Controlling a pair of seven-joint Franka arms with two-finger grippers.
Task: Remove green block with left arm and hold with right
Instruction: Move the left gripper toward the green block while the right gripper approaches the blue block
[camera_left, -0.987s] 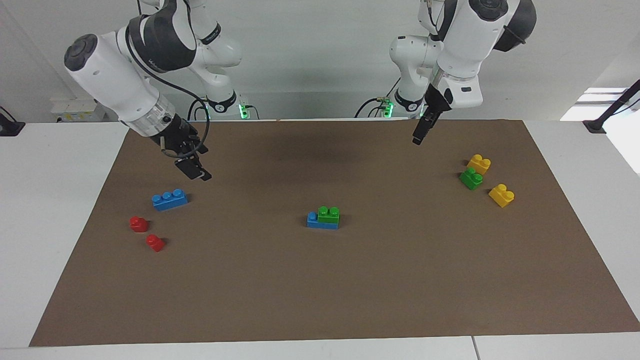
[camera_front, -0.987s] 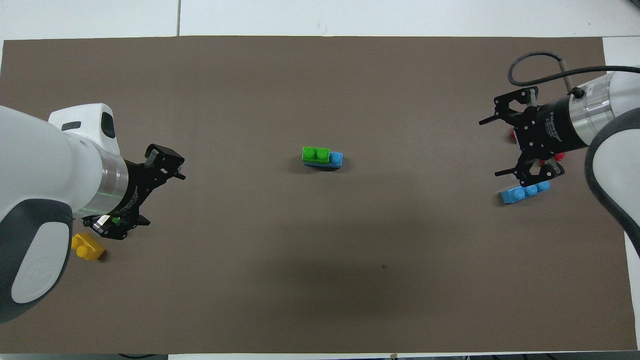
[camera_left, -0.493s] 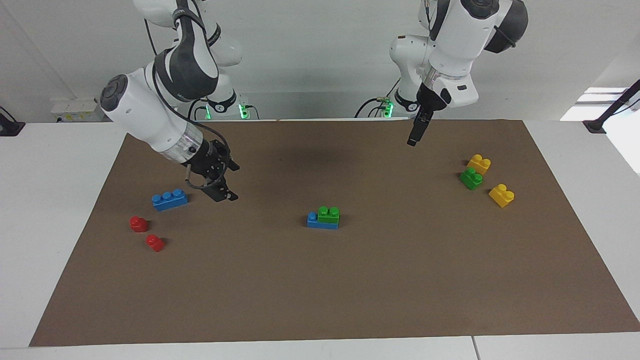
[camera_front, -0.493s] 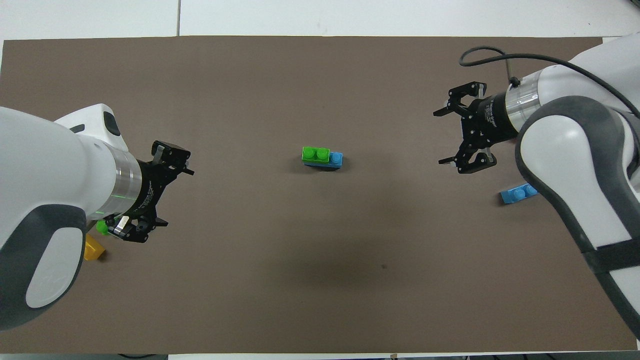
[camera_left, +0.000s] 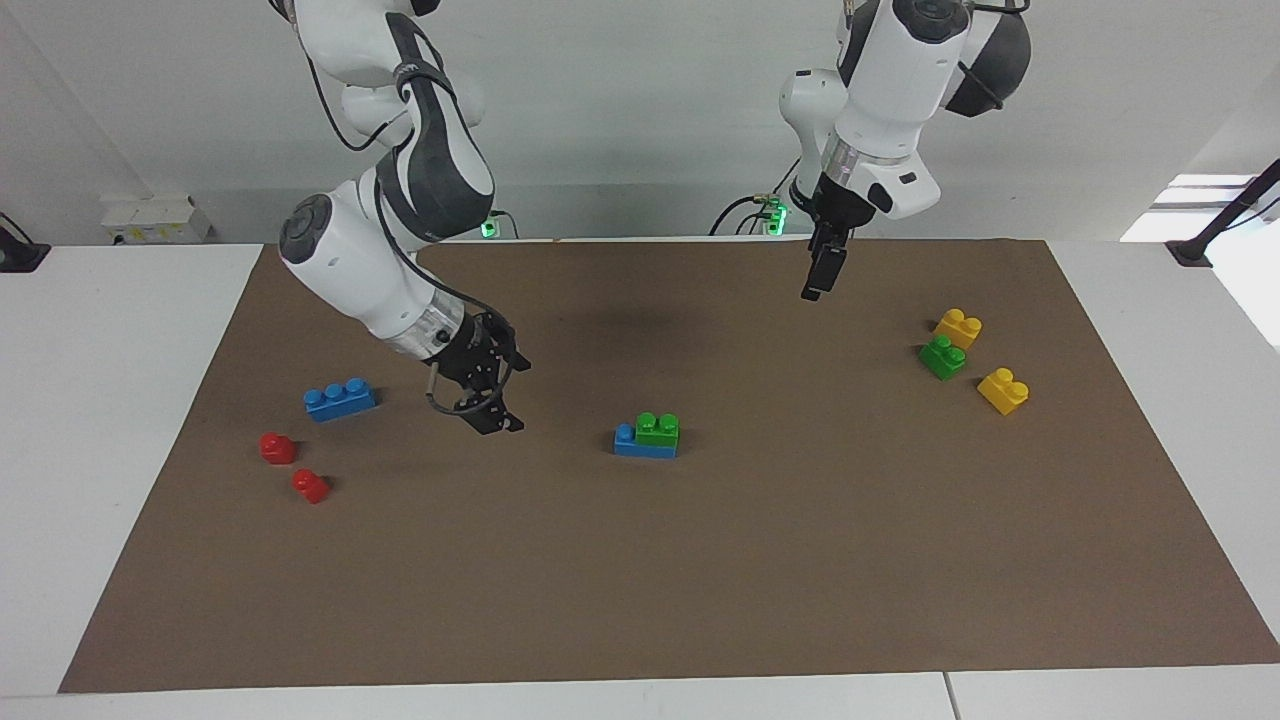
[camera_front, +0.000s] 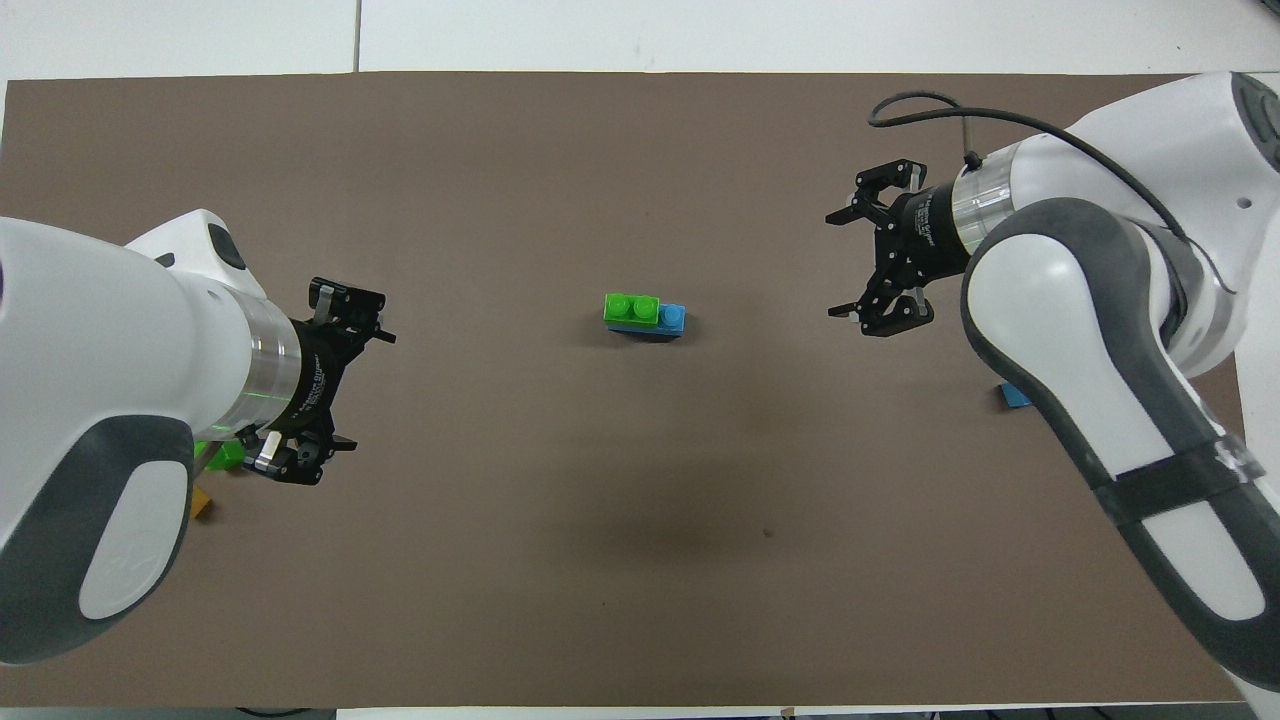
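A: How many bricks lie on the brown mat (camera_left: 700, 580)?

B: Eight. Two green blocks (camera_left: 658, 429) (camera_left: 942, 357), two yellow two-stud bricks (camera_left: 957, 327) (camera_left: 1003, 390), two blue three-stud bricks (camera_left: 340, 398) (camera_left: 640, 446), and two small red bricks (camera_left: 278, 447) (camera_left: 311, 486).

A: And grippers?

B: Two.

1. Facing view: camera set high across the table, looking back toward both arm bases and down onto the brown mat (camera_left: 700, 560); the whole mat is in frame, seen from some distance.
2. Overhead view: camera high above the robots' end, looking forward and steeply down on the mat (camera_front: 640, 560); closer framing, arms entering from the left and right edges.
3. Shared: both cover the mat, turned half a turn from each other.
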